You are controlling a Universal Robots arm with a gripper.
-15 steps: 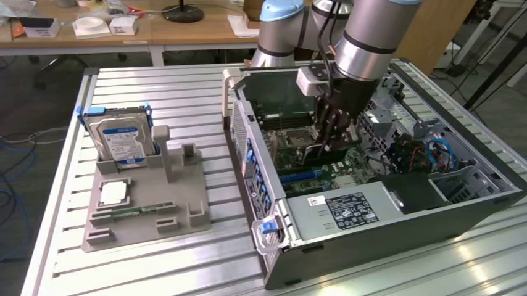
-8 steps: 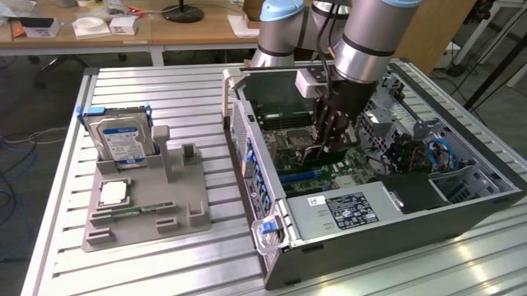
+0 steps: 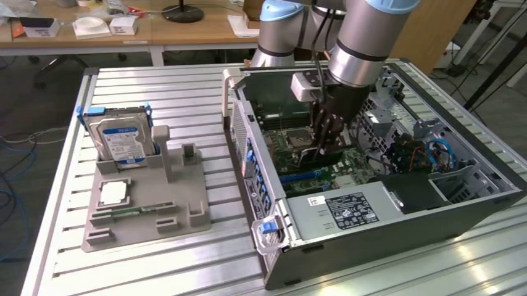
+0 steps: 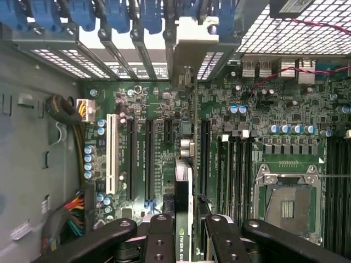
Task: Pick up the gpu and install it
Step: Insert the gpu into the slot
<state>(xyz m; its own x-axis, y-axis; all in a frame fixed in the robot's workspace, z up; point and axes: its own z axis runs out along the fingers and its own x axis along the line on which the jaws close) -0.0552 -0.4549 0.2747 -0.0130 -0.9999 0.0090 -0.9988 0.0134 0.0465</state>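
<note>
Gpu [image 4: 184, 186] gripped edge-on by end effector [image 4: 186, 227], pinched between its black fingers [image 4: 159, 230]. Held upright inside open computer case [image 3: 272, 185], over green motherboard [image 4: 159, 109], near long expansion slots [image 4: 131, 159]. Case lying on slatted metal surface [image 3: 165, 86], beside grey tray [image 3: 189, 203] with hard drive [image 3: 123, 142].

1. The gpu [image 4: 183, 235]: white lettering on its black face reads "NVIDIA QU"; the rest is cut off by the picture's edge.
2. The power supply [image 3: 374, 194]: a black label [image 3: 352, 208] with white print and a small white sticker [image 3: 316, 200] beside it, both too small to read.
3. The hard drive [image 3: 123, 142]: a blue-and-white label whose print is illegible.
4. The motherboard [image 4: 159, 104]: white markings beside the slots, unreadable.
</note>
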